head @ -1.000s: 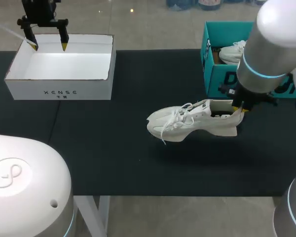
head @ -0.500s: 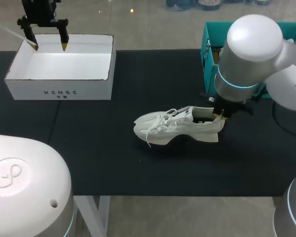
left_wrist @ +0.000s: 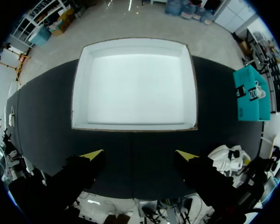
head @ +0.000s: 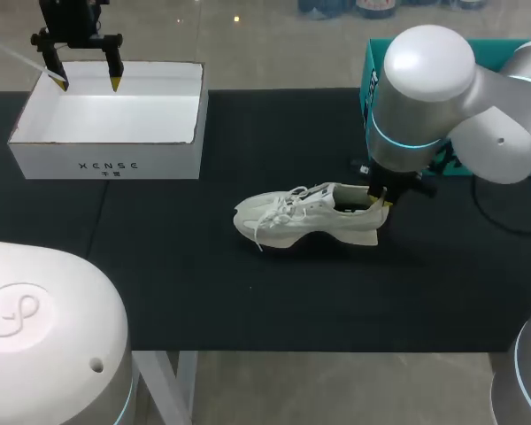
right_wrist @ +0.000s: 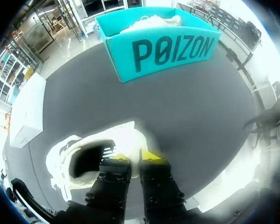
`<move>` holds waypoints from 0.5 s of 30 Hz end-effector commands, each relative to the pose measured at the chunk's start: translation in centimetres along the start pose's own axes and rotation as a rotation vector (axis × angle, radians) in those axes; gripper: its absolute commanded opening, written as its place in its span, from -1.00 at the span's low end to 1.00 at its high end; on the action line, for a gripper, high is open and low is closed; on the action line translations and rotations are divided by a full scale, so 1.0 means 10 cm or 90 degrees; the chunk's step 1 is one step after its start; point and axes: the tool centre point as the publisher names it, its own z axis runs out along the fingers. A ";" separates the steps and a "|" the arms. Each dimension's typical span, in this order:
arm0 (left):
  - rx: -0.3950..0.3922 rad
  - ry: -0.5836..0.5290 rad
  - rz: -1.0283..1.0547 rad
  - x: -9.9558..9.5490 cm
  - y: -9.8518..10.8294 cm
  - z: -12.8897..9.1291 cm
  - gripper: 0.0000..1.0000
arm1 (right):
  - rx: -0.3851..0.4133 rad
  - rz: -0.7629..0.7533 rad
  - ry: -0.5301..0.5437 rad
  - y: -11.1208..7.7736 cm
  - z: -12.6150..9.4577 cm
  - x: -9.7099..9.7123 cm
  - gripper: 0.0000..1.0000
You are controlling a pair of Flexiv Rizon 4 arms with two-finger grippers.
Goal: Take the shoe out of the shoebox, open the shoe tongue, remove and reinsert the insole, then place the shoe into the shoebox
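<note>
I had the right gripper point(right_wrist: 134, 156) pinched on the heel collar of the white shoe point(head: 305, 217), its yellow tips close together with the rim of the heel between them. The shoe lay on its sole line near the middle of the black table point(head: 203, 283), toe pointing toward my left side. I could not tell whether the sole sat fully on the surface or hung just above it. It was plainly out of the teal shoebox point(right_wrist: 163, 39), which stood well apart behind it with a second shoe point(right_wrist: 151, 19) showing inside. So I judged the first step done, or all but done, and the opening of the tongue next in line. My left gripper point(left_wrist: 140, 154) hung over the near edge of the empty white box point(left_wrist: 135, 86) at the far left of the table, fingers spread wide and holding nothing. For the next move I reckoned the shoe would have to rest flat and steady. One arm would need to hold the heel down while the other came across to the laces and took the tongue by its top edge. The tongue looked thin and half buried under loose laces, so that pinch would want care.
</note>
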 end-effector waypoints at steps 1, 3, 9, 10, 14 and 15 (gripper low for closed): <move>0.000 -0.002 -0.001 0.00 0.01 -0.01 1.00 | 0.003 0.001 -0.008 0.05 0.11 0.08 -1.00; 0.000 -0.002 -0.001 0.00 0.01 -0.01 1.00 | 0.005 0.000 -0.009 0.05 0.14 0.08 -1.00; 0.000 -0.002 -0.001 0.00 0.01 -0.01 1.00 | 0.016 -0.010 -0.013 0.02 0.29 0.10 -1.00; 0.000 -0.002 -0.001 0.00 0.01 -0.01 1.00 | 0.018 -0.011 -0.014 0.01 0.30 0.09 -1.00; 0.000 -0.002 -0.001 0.00 0.01 -0.01 1.00 | 0.025 -0.010 -0.017 0.00 0.34 0.07 -0.89; 0.000 -0.002 -0.001 0.00 0.01 -0.01 1.00 | 0.027 -0.009 -0.018 0.00 0.34 0.06 -0.54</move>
